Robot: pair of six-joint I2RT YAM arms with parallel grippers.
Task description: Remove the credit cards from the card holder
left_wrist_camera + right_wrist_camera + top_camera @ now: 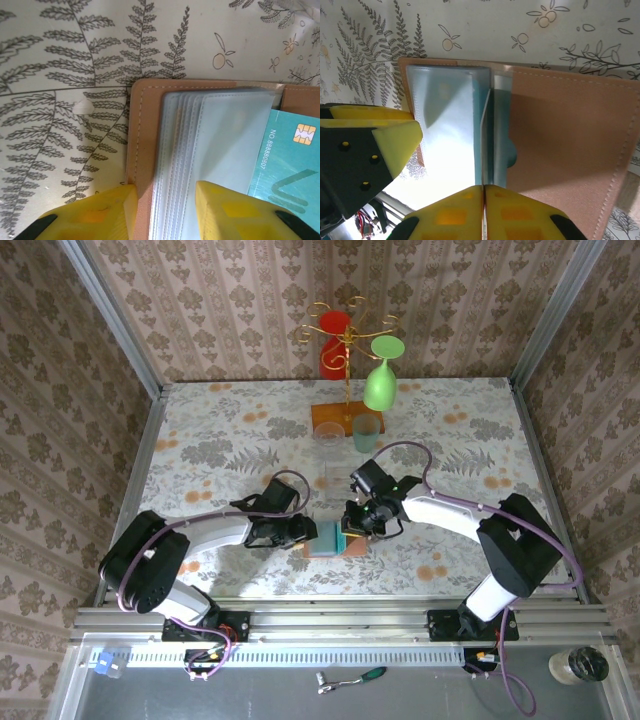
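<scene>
From above, the two arms meet near the front middle of the floral-patterned desk [220, 440]. The left pincer [308, 532] and right pincer [352, 523] both hang low over the small brown leather card holder [325, 542]. The card holder lies open and flat between them, with a patch of teal showing at its right side. A gold wire rack [347, 360] stands well behind on an orange-brown base, with a green glass hung from it.

In the left wrist view, the left pincer's yellow fingers [100, 212] are spread apart. One is by the card holder's stitched leather border, the other over the stack of clear plastic sleeves [215, 145]. Nothing is gripped between them. A teal plastic credit card [290, 160] with a gold chip lies just right of the sleeves.

In the right wrist view, the right pincer's two yellow fingers [520, 215] are pressed together on a thin sheet seen edge-on. It appears to be the teal credit card, rising from between the sleeves and the brown leather flap on the right. A yellow finger of the left pincer sits at the left edge of the card holder.
</scene>
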